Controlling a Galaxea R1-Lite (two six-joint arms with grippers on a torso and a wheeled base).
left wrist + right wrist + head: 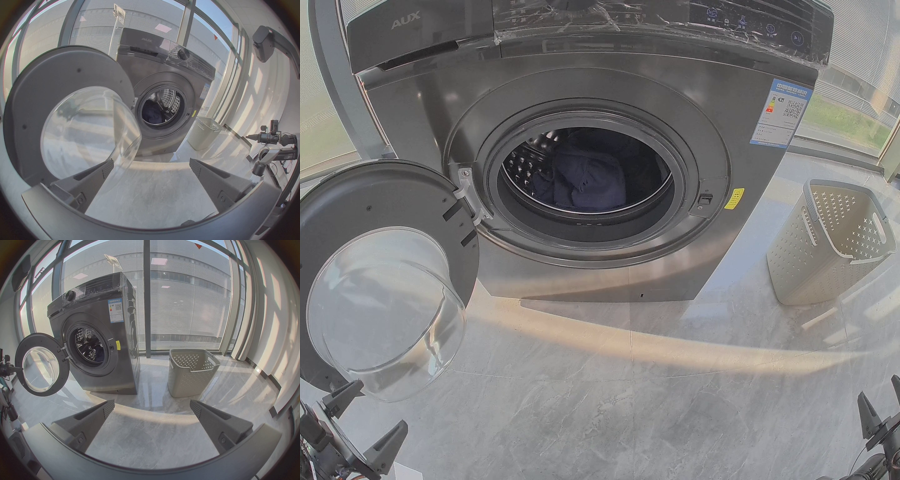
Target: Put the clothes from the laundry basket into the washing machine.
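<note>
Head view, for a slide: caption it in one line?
Washing machine with door open, dark clothes in the drum, laundry basket beside it on the floor.

left gripper (151,161) in foreground, fingers spread wide, nothing between them | door (28,103) swung open, close behind gripper | washing machine (150,68) mid-frame, dark clothes (152,113) inside drum | laundry basket (204,132) just beside machine, on floor

Washing machine (675,262) — one; laundry basket (800,259) — one

Brushed-metal washing machine (581,75), perforated matt plastic laundry basket (800,250), glossy floor (650,406).
</note>
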